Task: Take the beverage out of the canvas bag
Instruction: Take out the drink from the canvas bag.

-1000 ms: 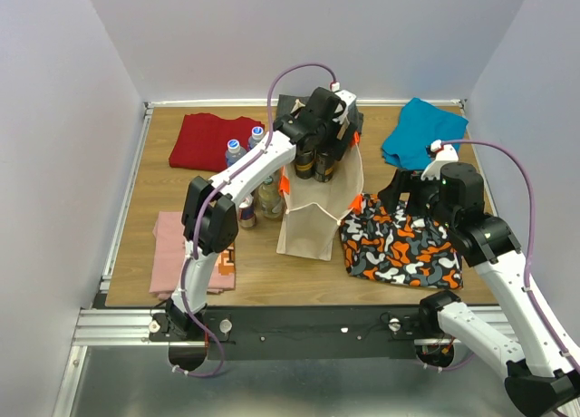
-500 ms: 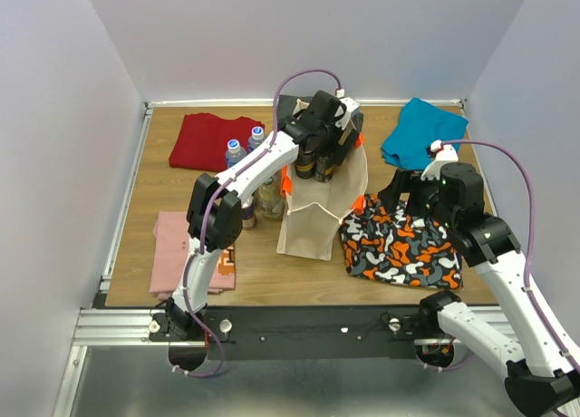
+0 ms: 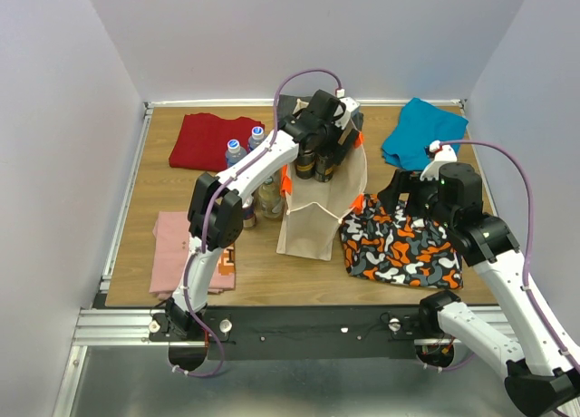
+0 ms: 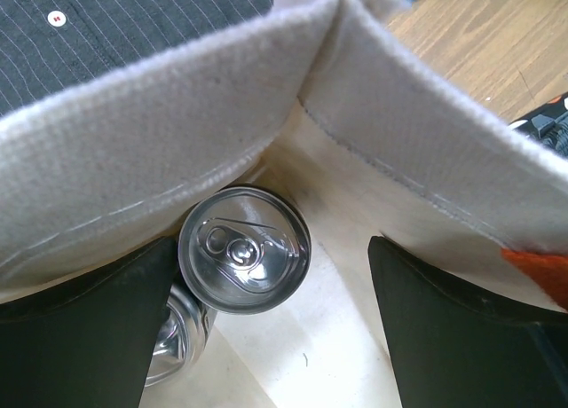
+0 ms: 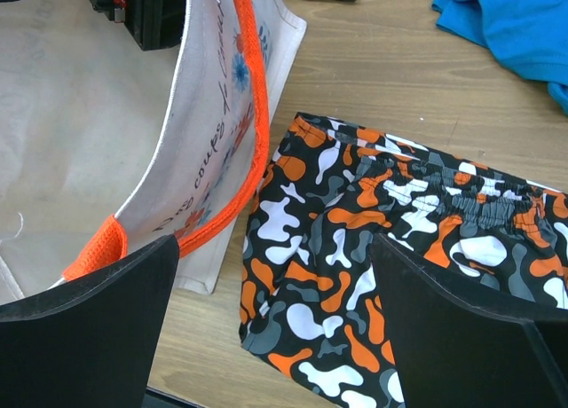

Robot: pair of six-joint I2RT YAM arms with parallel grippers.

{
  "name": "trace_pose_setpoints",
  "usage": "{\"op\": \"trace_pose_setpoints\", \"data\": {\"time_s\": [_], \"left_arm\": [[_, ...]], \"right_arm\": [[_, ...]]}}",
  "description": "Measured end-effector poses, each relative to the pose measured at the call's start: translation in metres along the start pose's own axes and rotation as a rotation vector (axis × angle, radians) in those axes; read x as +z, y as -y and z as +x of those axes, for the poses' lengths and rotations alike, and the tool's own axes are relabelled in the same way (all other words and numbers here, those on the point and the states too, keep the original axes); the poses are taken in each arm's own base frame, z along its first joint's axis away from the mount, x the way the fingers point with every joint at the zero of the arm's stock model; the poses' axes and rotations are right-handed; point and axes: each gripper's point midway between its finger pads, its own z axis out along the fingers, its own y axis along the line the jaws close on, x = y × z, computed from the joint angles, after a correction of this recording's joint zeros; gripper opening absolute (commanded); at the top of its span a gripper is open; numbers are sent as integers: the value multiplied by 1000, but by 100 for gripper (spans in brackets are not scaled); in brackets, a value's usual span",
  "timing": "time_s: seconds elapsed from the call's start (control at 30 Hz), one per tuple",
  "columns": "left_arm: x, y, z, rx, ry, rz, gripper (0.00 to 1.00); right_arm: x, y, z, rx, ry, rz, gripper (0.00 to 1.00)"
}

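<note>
The canvas bag (image 3: 313, 219) stands upright mid-table, its mouth open. My left gripper (image 3: 317, 160) hangs in that mouth, jaws wide apart. In the left wrist view a silver beverage can (image 4: 245, 248) stands upright on the bag's floor, close to the left finger (image 4: 80, 333), with the bag's wall (image 4: 177, 151) just behind it. A second can (image 4: 180, 341) stands partly hidden beside the first. The left gripper (image 4: 271, 337) holds nothing. My right gripper (image 5: 271, 328) is open above the camouflage shorts (image 5: 355, 248), to the right of the bag (image 5: 80, 106).
Two capped bottles (image 3: 245, 150) stand left of the bag. A red cloth (image 3: 213, 140), a blue cloth (image 3: 421, 131) and a pink cloth (image 3: 181, 245) lie around the table. A dark striped shirt (image 4: 133, 27) lies behind the bag. The bag's orange handle (image 5: 256, 115) droops toward the shorts.
My left gripper has shifted slightly right and lower into the bag's mouth. The right arm has not moved.
</note>
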Motion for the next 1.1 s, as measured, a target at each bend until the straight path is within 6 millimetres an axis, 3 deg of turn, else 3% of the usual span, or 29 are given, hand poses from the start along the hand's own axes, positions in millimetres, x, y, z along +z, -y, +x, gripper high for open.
{"op": "trace_pose_setpoints", "data": {"time_s": [0.37,1.1], "left_arm": [[9,-4,4,6,-20,-15,93],[8,-8,8,6,-40,-38,81]], "right_arm": [[1,0,-2,0,7,-2,98],[4,0,1,0,-1,1,98]]}}
